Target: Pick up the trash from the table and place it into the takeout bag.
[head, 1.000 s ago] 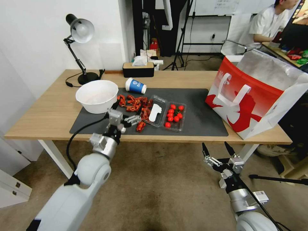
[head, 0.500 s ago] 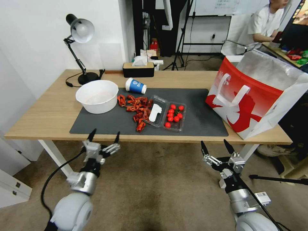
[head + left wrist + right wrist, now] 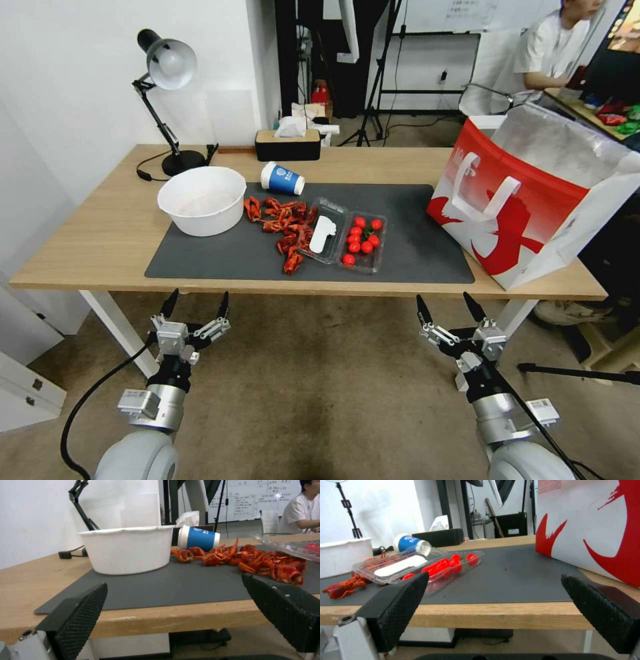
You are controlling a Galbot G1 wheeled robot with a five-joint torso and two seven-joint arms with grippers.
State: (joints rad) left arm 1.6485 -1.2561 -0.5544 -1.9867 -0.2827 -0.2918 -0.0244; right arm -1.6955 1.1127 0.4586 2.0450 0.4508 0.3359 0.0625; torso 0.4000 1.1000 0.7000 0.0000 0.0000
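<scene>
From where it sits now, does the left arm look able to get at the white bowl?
Probably yes. The left tool hangs open in front of the table's near edge, and bare dark mat lies between that edge and the white bowl. It is already above the tabletop.

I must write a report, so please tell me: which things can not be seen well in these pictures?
- Inside of the takeout bag: head view, hidden by its own walls.
- Bottom of the white bowl: left wrist view, hidden by its wall.
- Print on the blue cup: too small.
- Takeout bag's top: right wrist view, cut off.
</scene>
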